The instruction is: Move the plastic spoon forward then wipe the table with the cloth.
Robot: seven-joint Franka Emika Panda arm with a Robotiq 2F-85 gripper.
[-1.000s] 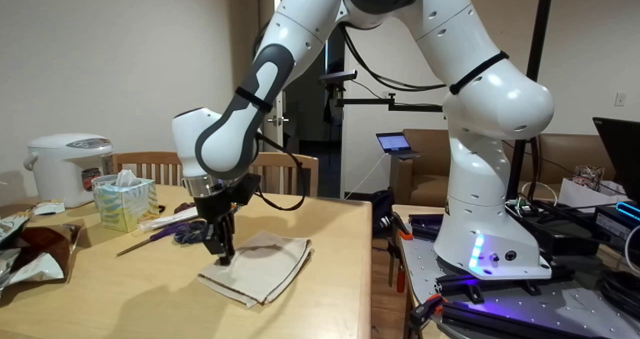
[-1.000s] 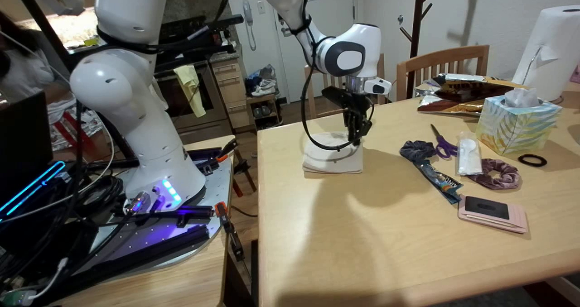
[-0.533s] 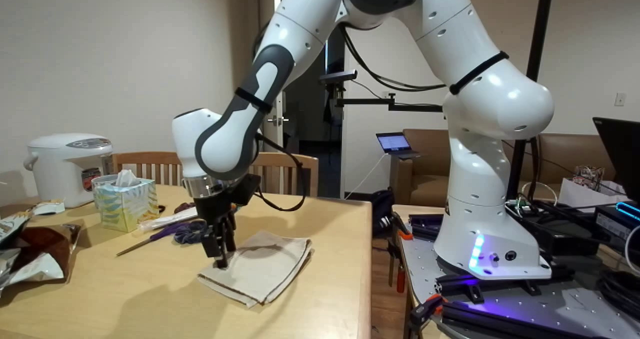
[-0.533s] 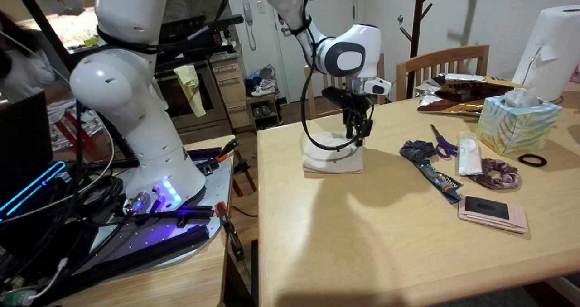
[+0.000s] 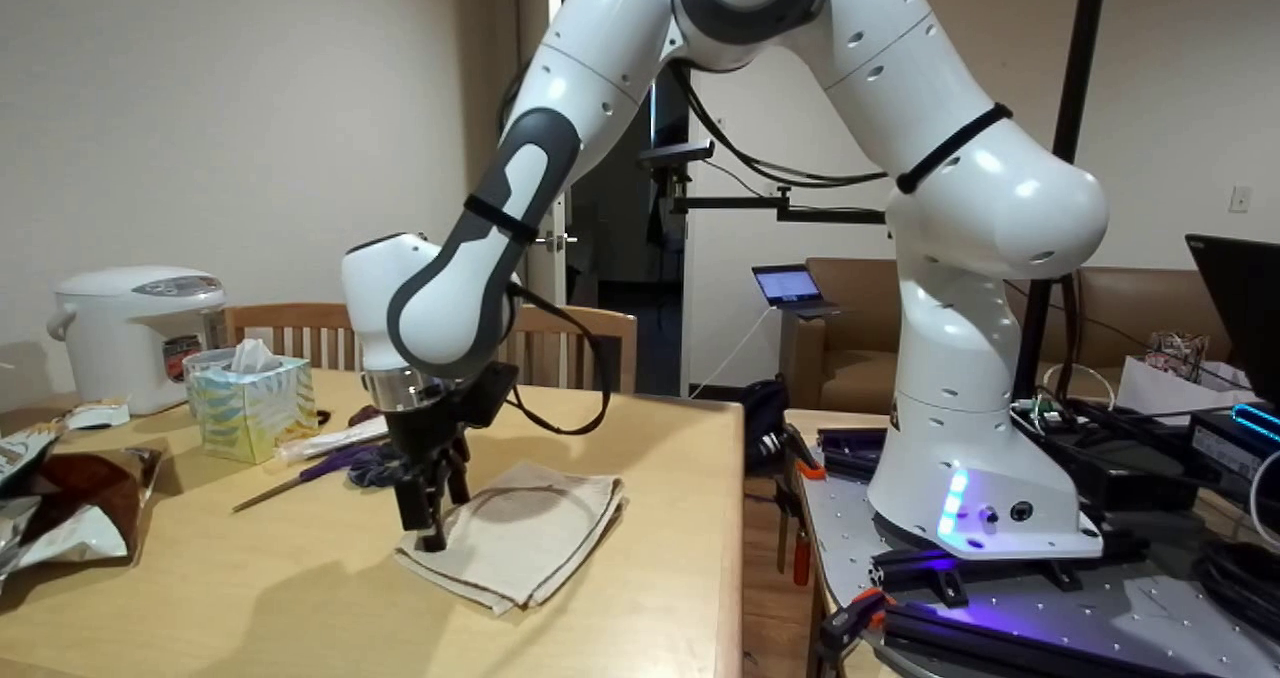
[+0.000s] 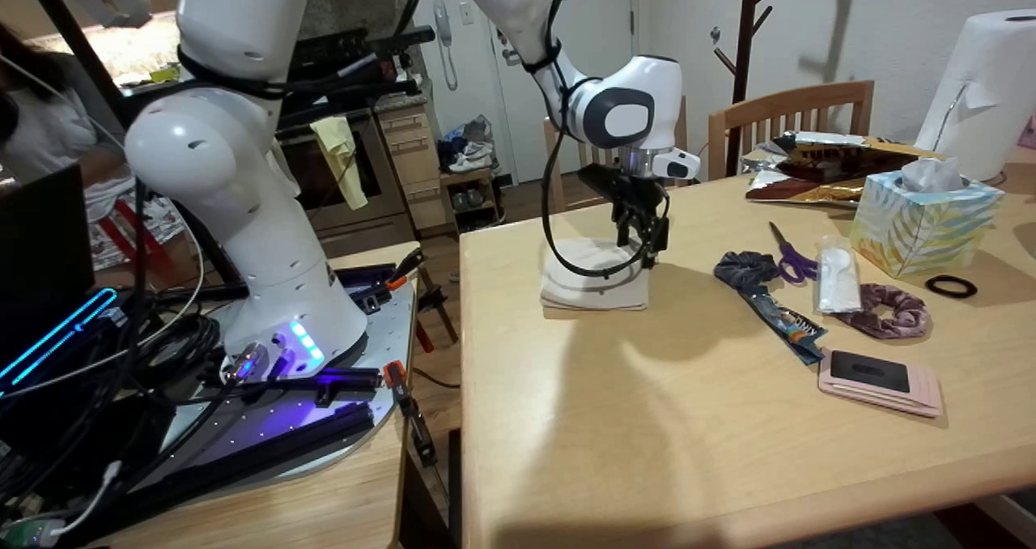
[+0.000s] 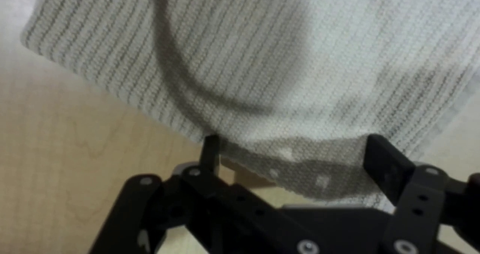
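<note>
Beige ribbed cloth (image 7: 240, 51) lies folded flat on the wooden table (image 6: 526, 387), partly beneath the gripper (image 7: 295, 149), whose fingers (image 7: 388, 168) stand apart at one edge. Likely light, soft and floppy, it seems best pinched there through every layer

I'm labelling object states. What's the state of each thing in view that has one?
Fingers: open, wide apart
Cloth: folded, lying flat
Plastic spoon, by its look: in a clear wrapper
Purple scissors: look closed
Tissue box: open, tissue sticking up
Paper towel roll: upright
Cardholder: lying flat
Brown foil bag: crumpled
Water boiler: shut
Background laptop: open, screen lit
</note>
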